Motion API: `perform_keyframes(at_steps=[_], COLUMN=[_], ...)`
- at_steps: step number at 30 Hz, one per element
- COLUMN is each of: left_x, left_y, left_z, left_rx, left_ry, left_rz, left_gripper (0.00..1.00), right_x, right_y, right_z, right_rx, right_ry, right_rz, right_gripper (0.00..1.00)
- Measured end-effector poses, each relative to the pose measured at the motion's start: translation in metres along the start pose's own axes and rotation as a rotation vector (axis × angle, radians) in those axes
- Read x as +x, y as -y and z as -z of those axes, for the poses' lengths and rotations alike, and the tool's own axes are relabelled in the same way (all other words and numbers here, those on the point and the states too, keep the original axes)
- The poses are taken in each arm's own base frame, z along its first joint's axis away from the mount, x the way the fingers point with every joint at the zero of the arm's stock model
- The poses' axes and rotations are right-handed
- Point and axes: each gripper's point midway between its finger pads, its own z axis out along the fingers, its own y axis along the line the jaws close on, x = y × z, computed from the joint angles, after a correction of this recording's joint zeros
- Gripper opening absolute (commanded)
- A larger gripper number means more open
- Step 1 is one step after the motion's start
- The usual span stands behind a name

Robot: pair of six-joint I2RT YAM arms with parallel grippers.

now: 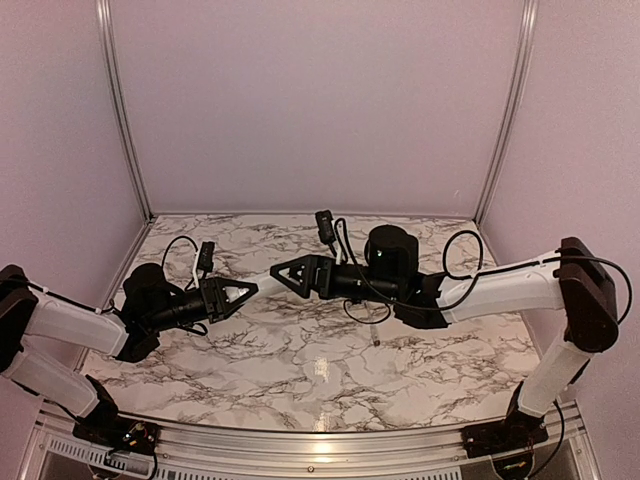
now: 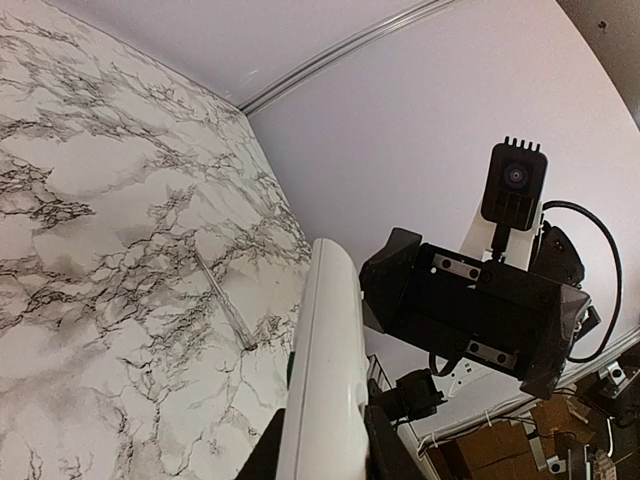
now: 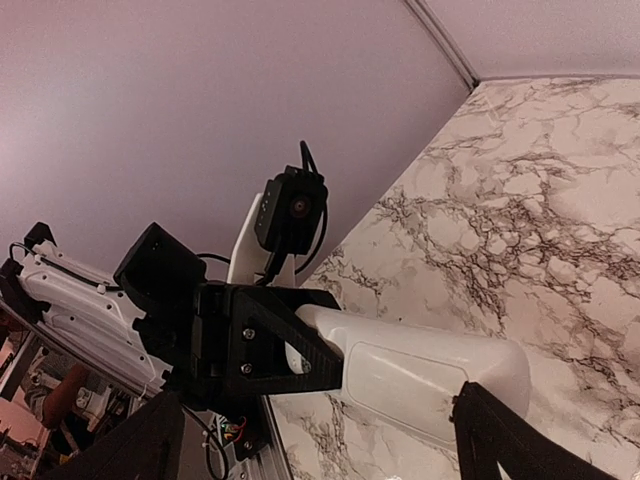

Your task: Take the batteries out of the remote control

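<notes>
Mid-frame in the top view, above the marble table [image 1: 300, 380], the two arms meet nose to nose. See the left gripper [image 1: 250, 290]: pinched narrow on one end of the remote control [image 1: 265, 284], holding it up off the surface. And the right gripper [image 1: 278, 273] stands wide, fingers either side of the free end; whether one brushes it I cannot tell.

The right wrist view gives a smooth white face with a seam outlining a panel. My read is that it's the battery cover, shut. No batteries on show; presumably they sit inside. So the step in hand looks like getting that cover off.

To do it well, the left gripper should hold firm and level. The right should come in square to the panel, bear on the panel rather than the body, and slide it along the remote's length rather than pry.

Centre of the left wrist view, a thin grey stick [image 2: 225, 300] lies on the marble, well apart. Leave it be.
</notes>
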Motion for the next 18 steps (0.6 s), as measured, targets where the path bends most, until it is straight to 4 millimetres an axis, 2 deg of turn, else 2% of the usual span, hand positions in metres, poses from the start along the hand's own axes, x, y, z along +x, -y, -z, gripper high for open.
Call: perform_keyframes(at_steps=[18], left_x=[0.0], left_y=[0.007], left_z=[0.006], left_rx=[0.03], left_ry=[0.004], left_rz=[-0.011], left_gripper=[0.0], right_x=[-0.002], right_y=[-0.011], right_z=[0.005], right_rx=[-0.122], right_ry=[0.001], right_rz=[-0.034], right_gripper=[0.92])
